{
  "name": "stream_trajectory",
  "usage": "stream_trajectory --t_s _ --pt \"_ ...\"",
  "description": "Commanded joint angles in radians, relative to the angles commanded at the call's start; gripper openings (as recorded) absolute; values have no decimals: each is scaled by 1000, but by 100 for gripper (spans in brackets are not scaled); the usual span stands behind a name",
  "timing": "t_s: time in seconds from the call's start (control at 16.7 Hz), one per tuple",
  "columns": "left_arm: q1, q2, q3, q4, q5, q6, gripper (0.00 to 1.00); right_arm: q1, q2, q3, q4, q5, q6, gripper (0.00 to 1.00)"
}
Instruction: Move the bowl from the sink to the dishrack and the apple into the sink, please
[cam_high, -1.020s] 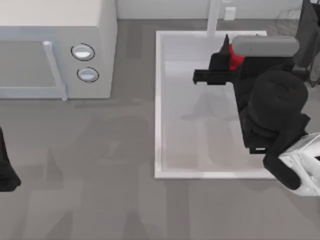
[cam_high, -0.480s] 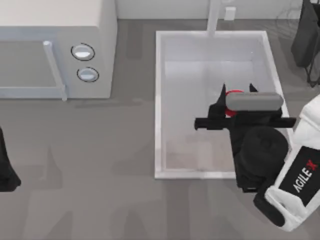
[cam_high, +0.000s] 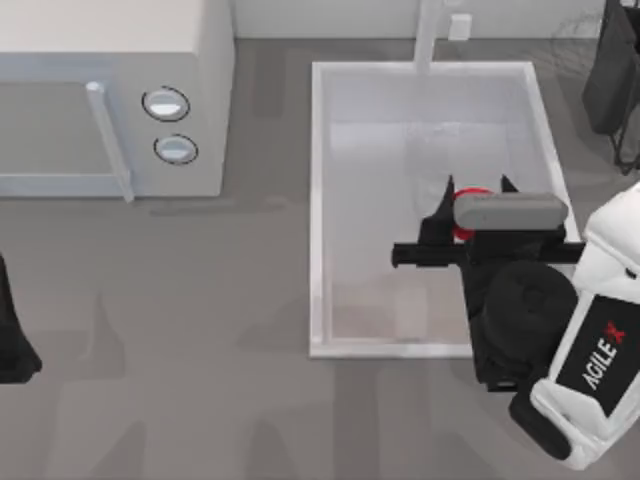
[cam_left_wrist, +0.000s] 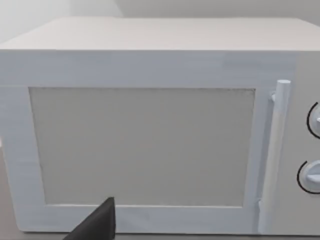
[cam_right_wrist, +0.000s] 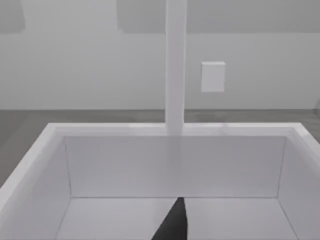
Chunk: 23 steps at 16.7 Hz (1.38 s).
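Note:
The apple (cam_high: 460, 230) is small and red, and most of it is covered by the wrist's grey bar. My right gripper (cam_high: 477, 190) hangs over the right half of the white sink (cam_high: 318, 200), shut on the apple with a dark fingertip on either side. One of its fingers (cam_right_wrist: 172, 225) pokes in over the sink's white floor (cam_right_wrist: 100, 215) in the right wrist view. Thin dark wires of the dishrack (cam_high: 580, 25) show at the far right corner. The bowl is out of view. My left arm (cam_high: 12, 340) is parked at the table's left edge.
A white microwave (cam_high: 110, 100) with two round knobs stands at the far left and faces the left wrist camera (cam_left_wrist: 145, 145). The white faucet (cam_high: 428, 35) rises behind the sink's far rim (cam_right_wrist: 175, 65). A bulky black part (cam_high: 612, 70) stands at the far right.
My right arm carried the apple from the sink's far right corner toward its near right part, then slowed almost to a halt. The left arm did not move.

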Motion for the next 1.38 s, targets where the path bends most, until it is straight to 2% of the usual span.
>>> stream_trajectory --t_s 0.66,1.38 --pt "0 0 0 0 0 0 100 0 0 0 0 0 0 98" --pt "0 0 0 0 0 0 100 -17 -24 -27 -30 -10 5 100"
